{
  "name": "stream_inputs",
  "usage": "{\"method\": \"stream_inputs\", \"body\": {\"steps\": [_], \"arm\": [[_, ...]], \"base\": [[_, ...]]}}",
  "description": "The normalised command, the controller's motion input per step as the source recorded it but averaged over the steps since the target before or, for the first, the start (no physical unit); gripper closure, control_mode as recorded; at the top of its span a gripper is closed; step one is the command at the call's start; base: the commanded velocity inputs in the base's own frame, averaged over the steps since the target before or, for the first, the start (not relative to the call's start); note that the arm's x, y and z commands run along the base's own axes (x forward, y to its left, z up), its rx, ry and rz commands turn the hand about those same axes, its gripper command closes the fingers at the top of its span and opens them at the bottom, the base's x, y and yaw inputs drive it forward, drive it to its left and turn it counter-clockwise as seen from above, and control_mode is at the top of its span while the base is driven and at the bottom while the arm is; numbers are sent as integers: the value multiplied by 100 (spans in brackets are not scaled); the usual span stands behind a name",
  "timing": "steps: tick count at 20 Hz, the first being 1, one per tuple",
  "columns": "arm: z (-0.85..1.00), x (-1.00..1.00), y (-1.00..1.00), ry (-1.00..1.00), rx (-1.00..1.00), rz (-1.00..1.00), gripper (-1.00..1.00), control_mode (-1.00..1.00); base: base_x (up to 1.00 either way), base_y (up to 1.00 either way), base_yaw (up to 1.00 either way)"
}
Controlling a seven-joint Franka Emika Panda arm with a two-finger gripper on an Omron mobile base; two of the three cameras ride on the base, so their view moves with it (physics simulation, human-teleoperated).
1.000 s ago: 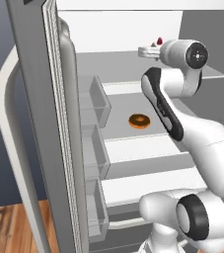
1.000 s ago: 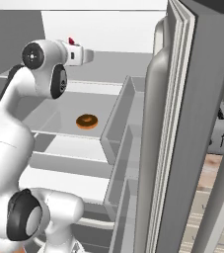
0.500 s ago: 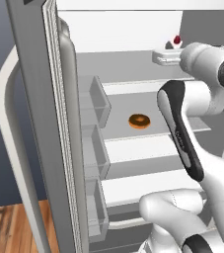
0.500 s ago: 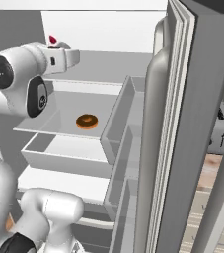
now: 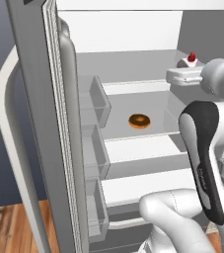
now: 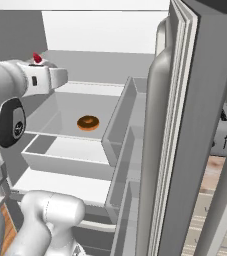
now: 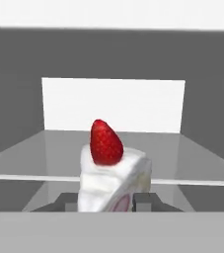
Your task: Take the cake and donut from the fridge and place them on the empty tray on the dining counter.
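Note:
My gripper (image 7: 106,201) is shut on the cake (image 7: 112,173), a small white slice topped with a red berry, which stands upright between the fingertips. From the left base camera the cake (image 5: 190,60) (image 6: 37,58) rides on top of the hand at the right side of the open fridge (image 5: 39,123), level with the upper shelf. The brown-glazed donut (image 5: 139,121) (image 6: 88,122) lies alone on the glass shelf below, well under and apart from the gripper (image 5: 187,68) (image 6: 41,66). The tray and the dining counter are out of view.
Both fridge doors stand open; the left door's bins (image 5: 96,104) and the right door's bins (image 6: 122,125) flank the shelves. A white drawer (image 6: 65,155) sits under the donut's shelf. My own forearm (image 5: 205,158) rises in front of the lower shelves.
The hand has carried the cake sideways and slightly down, rightward in the left base view and leftward in the right one. The donut has not moved.

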Motion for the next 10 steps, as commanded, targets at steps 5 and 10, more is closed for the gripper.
{"method": "stream_inputs", "body": {"steps": [5, 10], "arm": [[-3, -100, 25, 17, 0, 0, 100, -100], [-1, -99, 10, 3, 2, 0, 100, -100]], "base": [[0, 0, 0], [0, 0, 0]]}}
